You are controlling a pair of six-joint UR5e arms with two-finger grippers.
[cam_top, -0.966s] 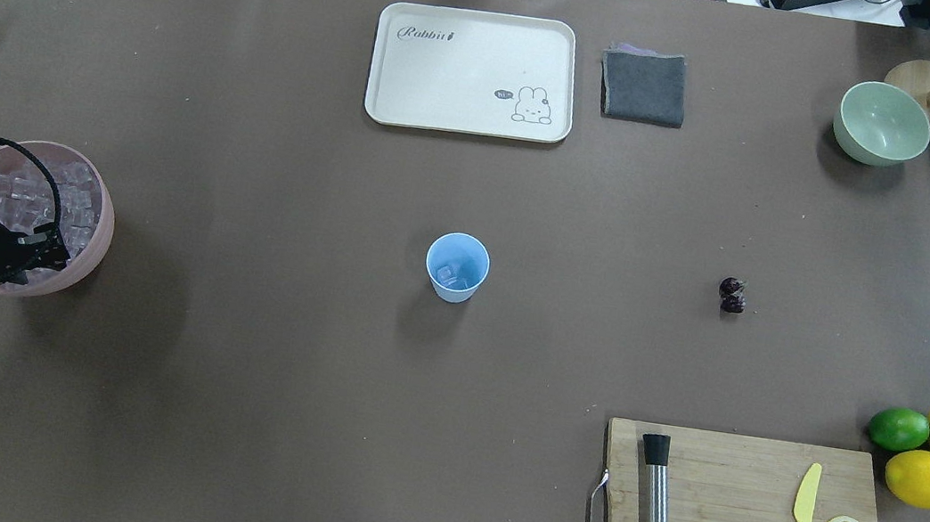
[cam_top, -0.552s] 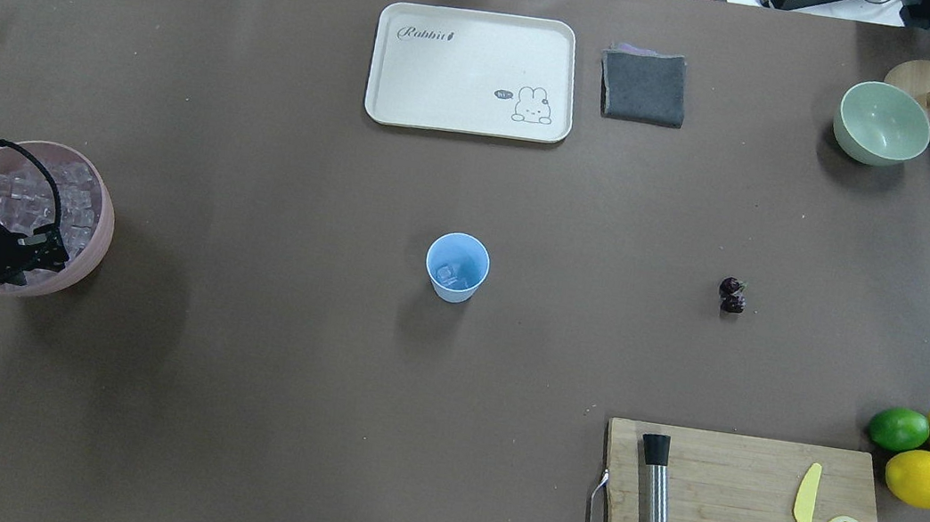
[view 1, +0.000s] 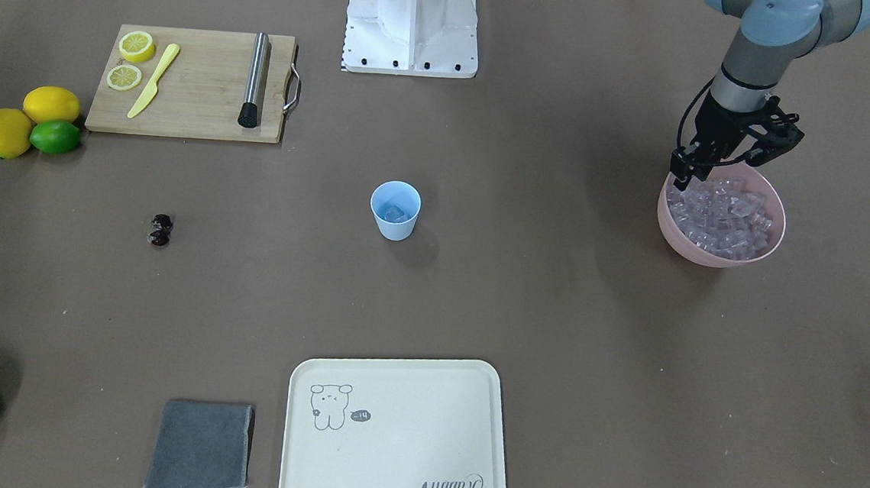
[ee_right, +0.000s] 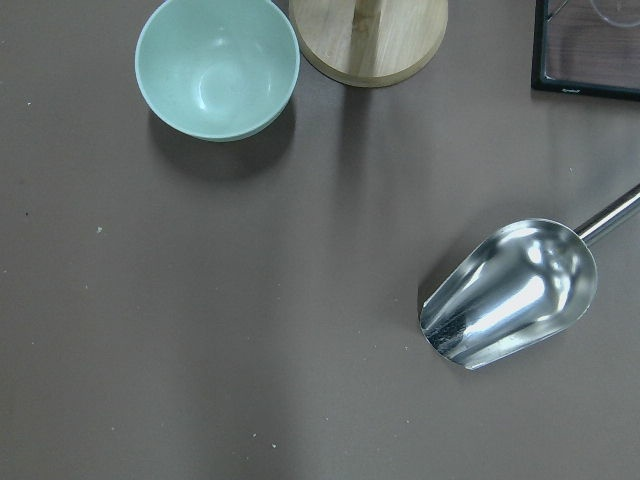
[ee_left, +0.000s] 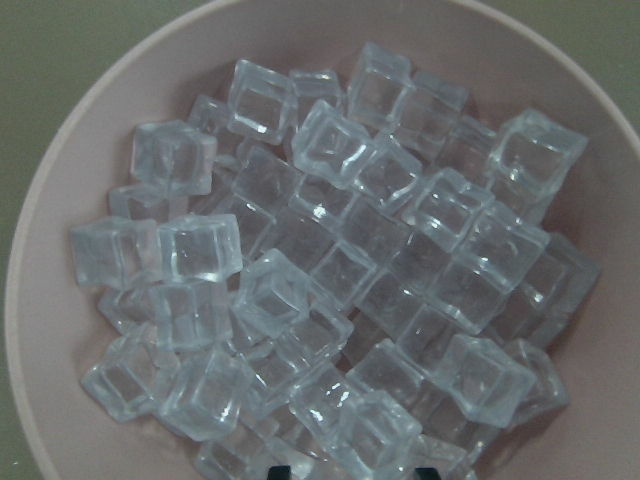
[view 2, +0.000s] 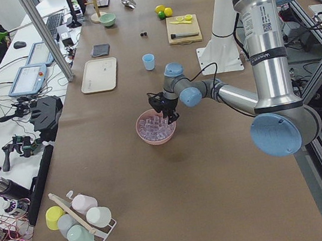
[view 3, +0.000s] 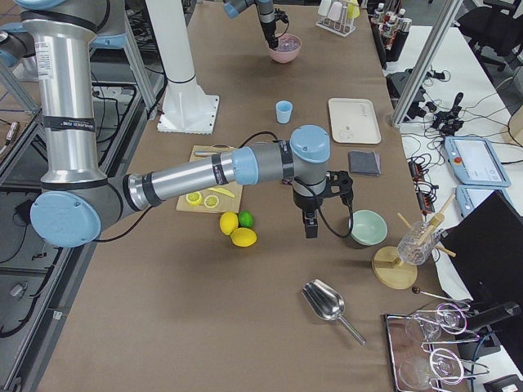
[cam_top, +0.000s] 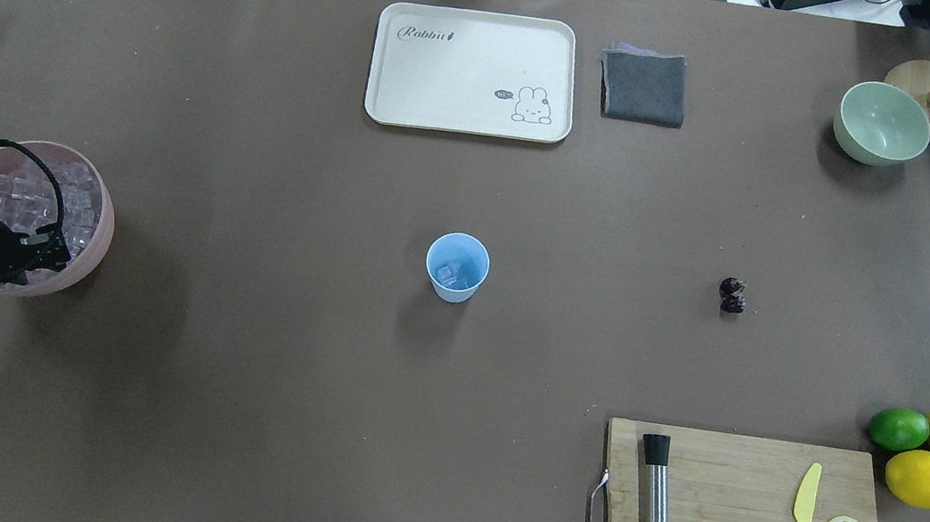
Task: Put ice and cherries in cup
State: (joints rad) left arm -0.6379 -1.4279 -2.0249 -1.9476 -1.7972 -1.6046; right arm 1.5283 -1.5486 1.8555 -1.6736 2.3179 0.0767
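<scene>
Brown table seen from above. At nine o'clock from its centre, near the edge, stands the pink bowl, heaped with ice. My left gripper hangs over the bowl's robot-side rim, fingers spread, with nothing between them.

The cup stands upright at the table's centre and already holds some clear cubes. The cherries lie on the bare table at three o'clock from it, well apart.

I judge the step in hand to be fetching another cube. The next move calls for lowering onto one cube that stands proud of the heap. The grip should be gentle, since the cube looks slippery, and then the cube goes across to the cup.

Only the left wrist view shows both fingertips, apart above the cubes. The overhead view hides them behind the arm. The right gripper shows only in the right side view, and I cannot tell whether it is spread or closed.
</scene>
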